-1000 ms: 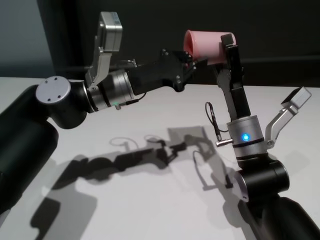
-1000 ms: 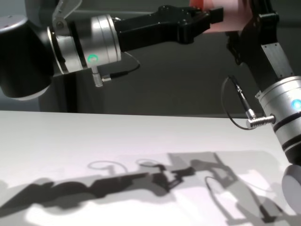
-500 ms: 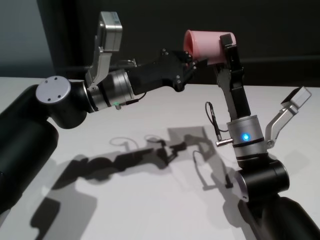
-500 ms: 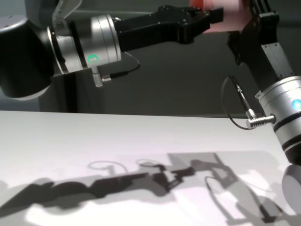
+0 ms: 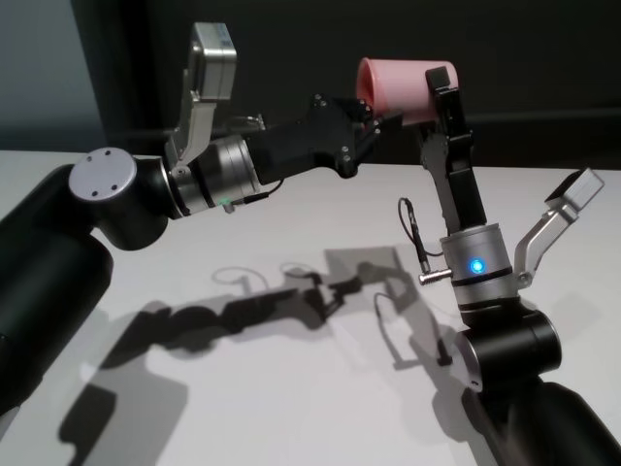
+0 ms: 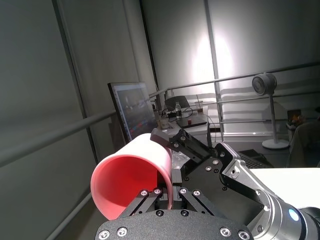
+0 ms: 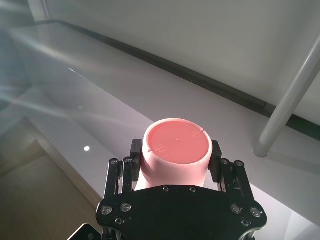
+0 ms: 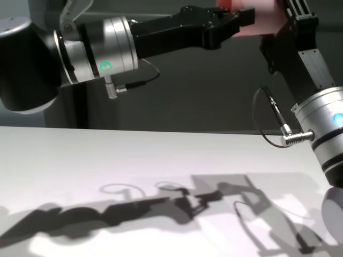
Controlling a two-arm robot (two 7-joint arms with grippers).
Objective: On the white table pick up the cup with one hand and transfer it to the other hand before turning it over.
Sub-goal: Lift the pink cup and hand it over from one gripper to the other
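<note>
White matte table [image 5: 291, 388] below. Right gripper [image 7: 175, 165] clamps salmon-pink plastic cup [image 5: 398, 90] aloft; left gripper [image 5: 364, 126], at cup's 8 o'clock, grips its rim.

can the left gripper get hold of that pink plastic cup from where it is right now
Probably yes. The left gripper is already at the open rim of the salmon-pink plastic cup, which the right gripper holds near its base, leaving the rim free.

One cup [image 5: 398, 89], salmon-pink. Two hands: the left hand [image 5: 364, 136] and the right hand [image 5: 441, 92], one on each of two arms. One white bench [image 5: 291, 388]. In the left wrist view, beyond the cup: one monitor [image 6: 131, 112] and one standing fan [image 6: 264, 84].
</note>
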